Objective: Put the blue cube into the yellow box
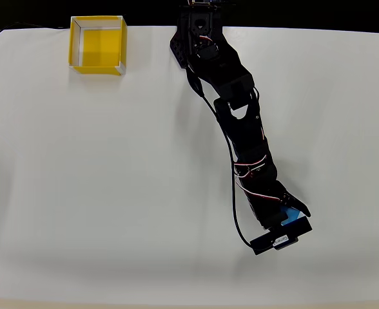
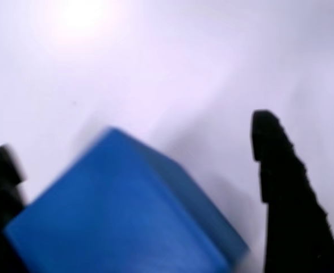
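The blue cube (image 2: 127, 222) fills the lower middle of the wrist view, blurred, lying on the white table between my two black fingers. The left finger (image 2: 2, 193) is at the cube's edge, while the right finger (image 2: 283, 193) stands apart from it with a gap. My gripper (image 2: 134, 142) is open around the cube. From overhead, the gripper (image 1: 296, 217) is low at the lower right of the table, and only a sliver of the blue cube (image 1: 292, 214) shows under the arm. The yellow box (image 1: 99, 48) stands empty at the table's far left corner.
The black arm (image 1: 241, 129) stretches from its base (image 1: 199, 32) at the top middle down to the lower right. A black cable (image 1: 238, 222) loops beside the wrist. The white table (image 1: 112, 193) lies bare between the cube and the box.
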### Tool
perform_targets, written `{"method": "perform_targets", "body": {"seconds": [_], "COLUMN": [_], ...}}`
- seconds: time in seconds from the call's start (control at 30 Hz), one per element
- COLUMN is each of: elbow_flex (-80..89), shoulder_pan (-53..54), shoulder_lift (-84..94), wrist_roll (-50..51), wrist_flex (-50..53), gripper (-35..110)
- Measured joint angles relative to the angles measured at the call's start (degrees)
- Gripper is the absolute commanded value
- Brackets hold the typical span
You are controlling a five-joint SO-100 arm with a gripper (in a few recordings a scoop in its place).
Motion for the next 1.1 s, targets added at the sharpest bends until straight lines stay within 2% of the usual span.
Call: {"method": "perform_targets", "body": {"seconds": [0.2,0.33,0.53,0.83,1.1], "elbow_flex": [-0.35,-0.44,-0.44,-1.05,-4.22], "shoulder_pan": [-0.26,-0.62,-0.53,-0.35,4.57], "shoulder_lift": [-0.97,-0.88,-0.88,-0.88,-0.88], "wrist_roll": [1.14,0.97,0.53,-1.32,-3.43], "wrist_flex": [0.62,0.79,0.79,1.67,7.29], "gripper": [31,20,14,12,13]}}
